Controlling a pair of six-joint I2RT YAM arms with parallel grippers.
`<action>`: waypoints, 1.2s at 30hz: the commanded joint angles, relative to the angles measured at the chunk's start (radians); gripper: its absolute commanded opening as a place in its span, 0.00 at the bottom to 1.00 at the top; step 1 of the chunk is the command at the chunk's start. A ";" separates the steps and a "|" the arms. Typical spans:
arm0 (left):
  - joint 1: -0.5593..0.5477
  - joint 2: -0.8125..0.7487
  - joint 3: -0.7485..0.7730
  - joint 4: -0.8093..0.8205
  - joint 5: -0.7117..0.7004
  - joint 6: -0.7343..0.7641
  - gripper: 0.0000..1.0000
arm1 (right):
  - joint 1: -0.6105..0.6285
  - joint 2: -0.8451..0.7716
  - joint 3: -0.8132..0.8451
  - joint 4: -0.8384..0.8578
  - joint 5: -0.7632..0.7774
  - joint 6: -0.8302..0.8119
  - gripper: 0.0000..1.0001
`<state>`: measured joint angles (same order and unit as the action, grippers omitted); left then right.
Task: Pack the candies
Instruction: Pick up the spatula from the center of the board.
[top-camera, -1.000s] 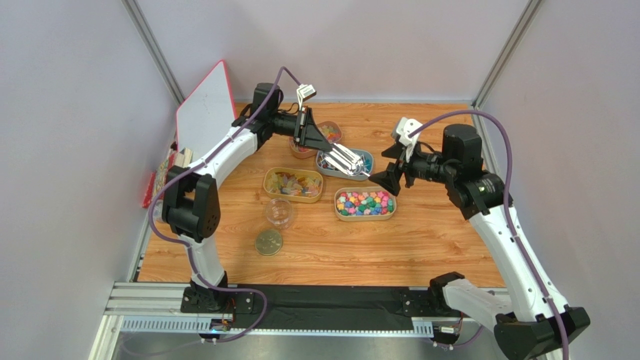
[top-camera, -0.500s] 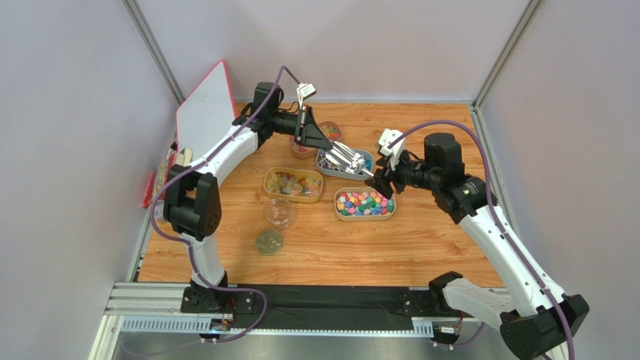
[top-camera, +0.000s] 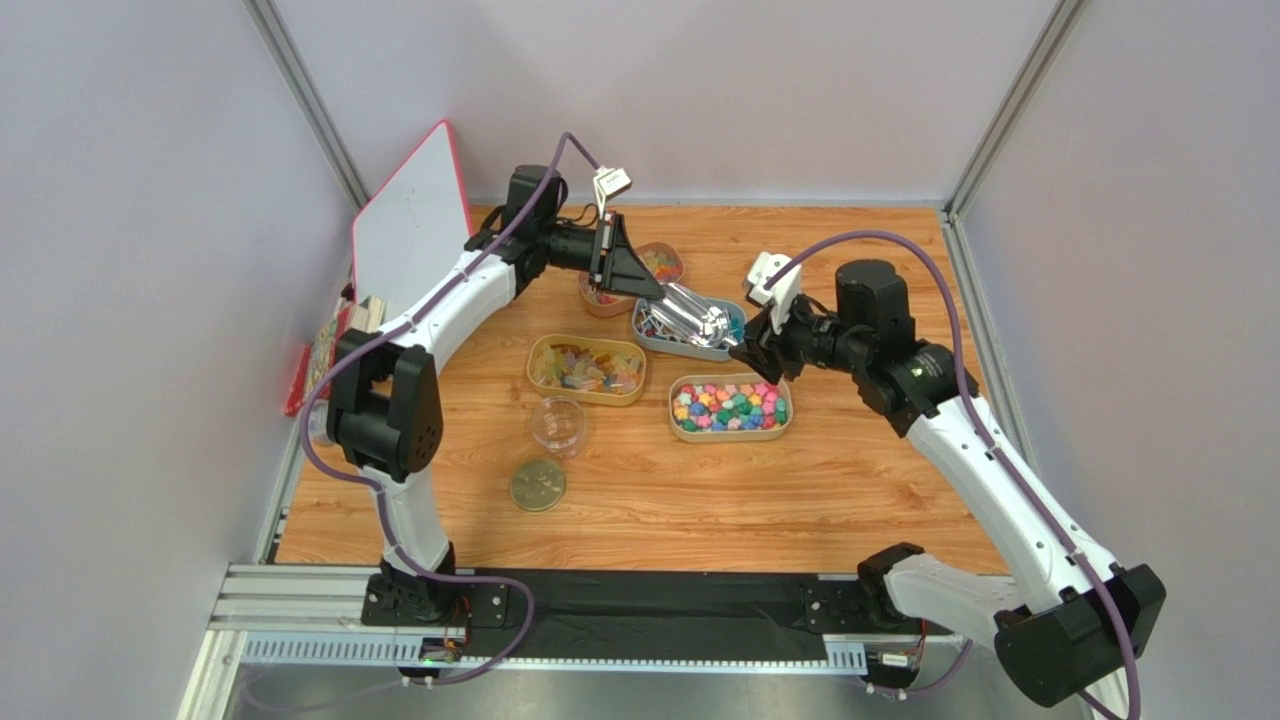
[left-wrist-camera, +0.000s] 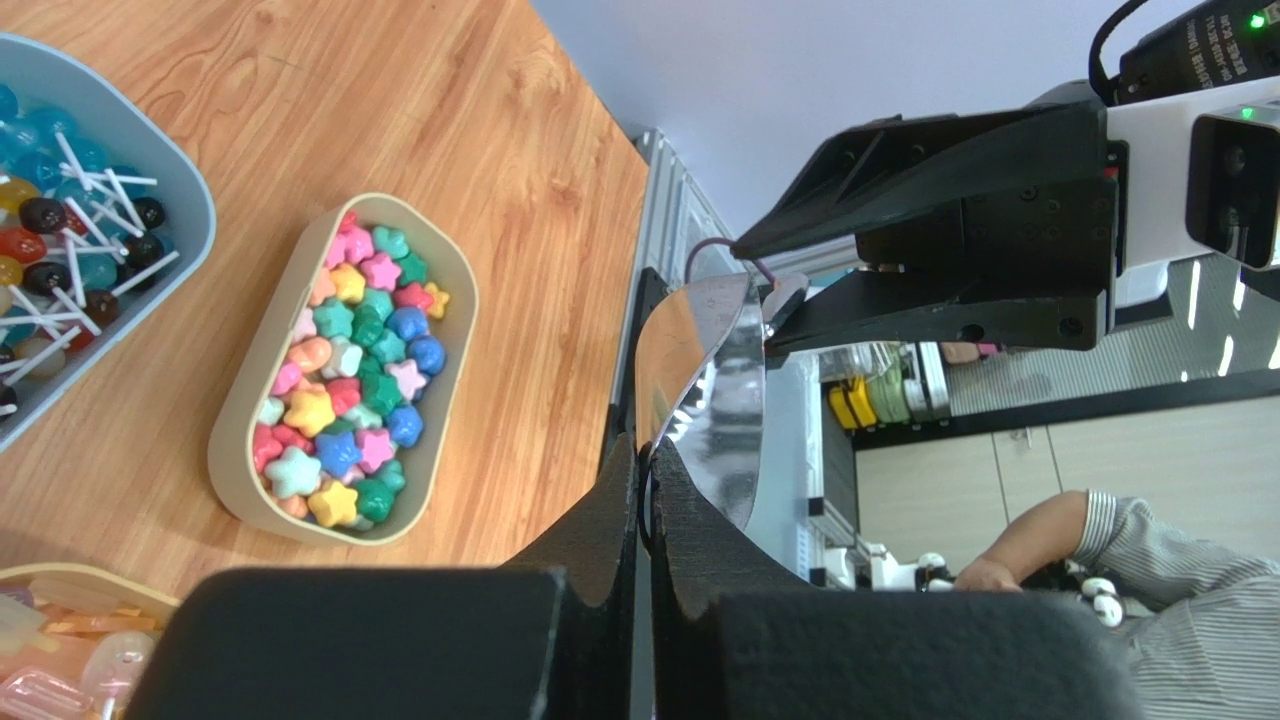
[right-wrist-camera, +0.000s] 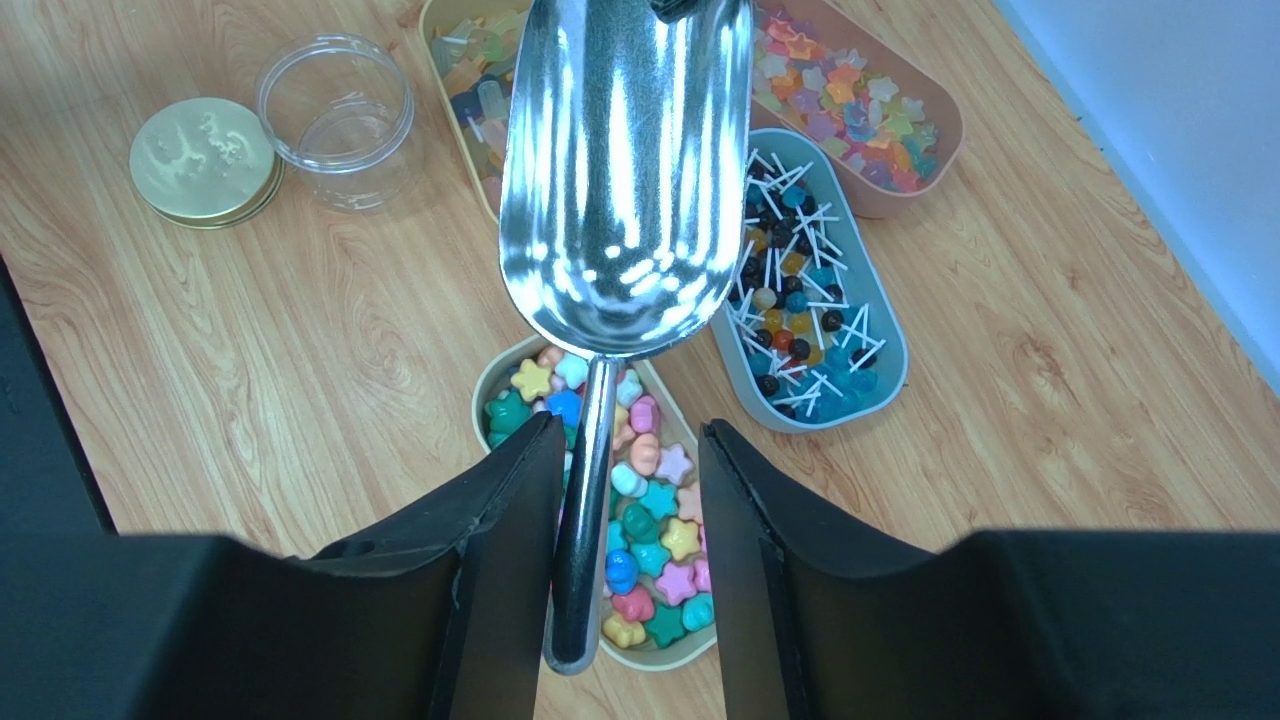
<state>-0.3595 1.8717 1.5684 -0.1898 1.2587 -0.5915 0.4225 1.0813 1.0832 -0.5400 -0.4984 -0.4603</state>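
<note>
Above the candies (right-wrist-camera: 657, 534) — left gripper (left-wrist-camera: 648, 450) clamps scoop (right-wrist-camera: 624, 165) | right gripper (right-wrist-camera: 628, 443) jaws apart — straddling its handle (right-wrist-camera: 580, 510)

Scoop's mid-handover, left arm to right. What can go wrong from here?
1. The handle sits off-centre between the open right gripper jaws, close against one finger. Closing may twist the scoop against the left gripper, which is shut on the bowl end.
2. The scoop hangs over the star candies in their tray. If the left lets go early, it likely drops in and scatters them.
</note>
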 joint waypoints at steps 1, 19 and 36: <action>0.002 0.000 0.039 0.003 0.019 0.022 0.00 | 0.004 0.008 0.024 0.002 -0.014 -0.003 0.41; -0.004 0.027 0.206 -0.436 -0.460 0.514 0.50 | -0.040 -0.067 0.064 -0.070 0.066 -0.185 0.00; -0.130 -0.078 -0.017 -0.513 -0.707 0.900 0.00 | -0.271 0.324 0.472 -1.043 0.167 -1.069 0.00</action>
<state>-0.4099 1.8599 1.6257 -0.7055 0.5156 0.2253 0.1596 1.3422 1.4715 -1.2610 -0.4000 -1.2984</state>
